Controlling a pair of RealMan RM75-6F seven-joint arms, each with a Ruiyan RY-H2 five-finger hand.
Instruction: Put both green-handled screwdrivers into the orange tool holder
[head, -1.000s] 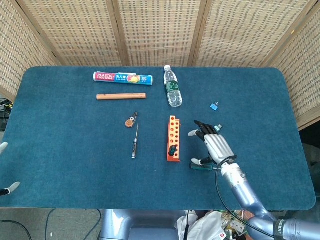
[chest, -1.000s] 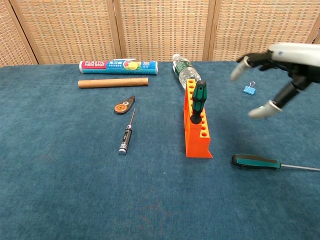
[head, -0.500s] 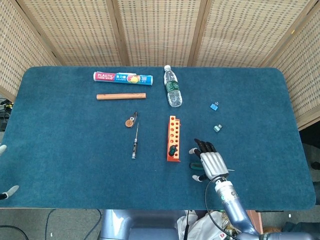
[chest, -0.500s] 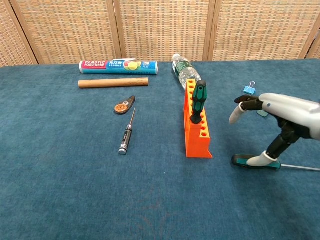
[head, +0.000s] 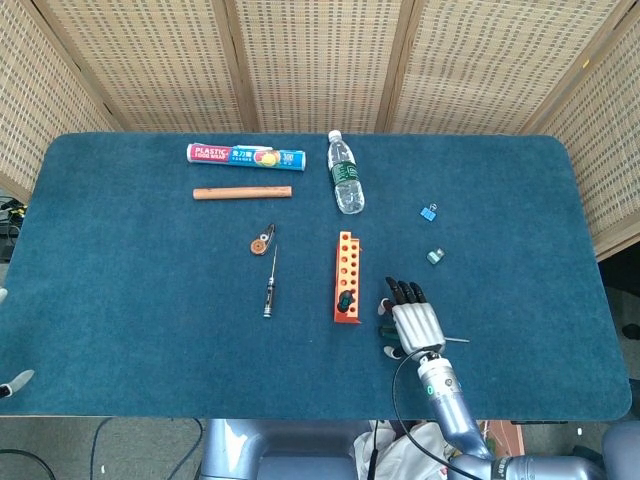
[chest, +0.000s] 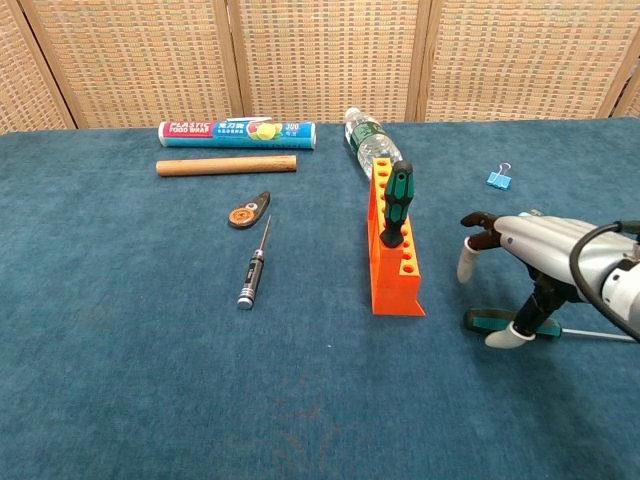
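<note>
Chest view: one green screwdriver (chest: 398, 203) stands in the orange holder (chest: 394, 266). Second screwdriver (chest: 492, 321) lies flat on the table just right of it. Right hand (chest: 530, 262) hovers over its handle, fingers spread, not gripping. Next: close on handle, lift, upend into a free hole.

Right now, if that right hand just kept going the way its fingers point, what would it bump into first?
Probably the table top. In the head view the right hand points toward the table's far side, between the orange tool holder and the small teal object. Depth is uncertain.
</note>
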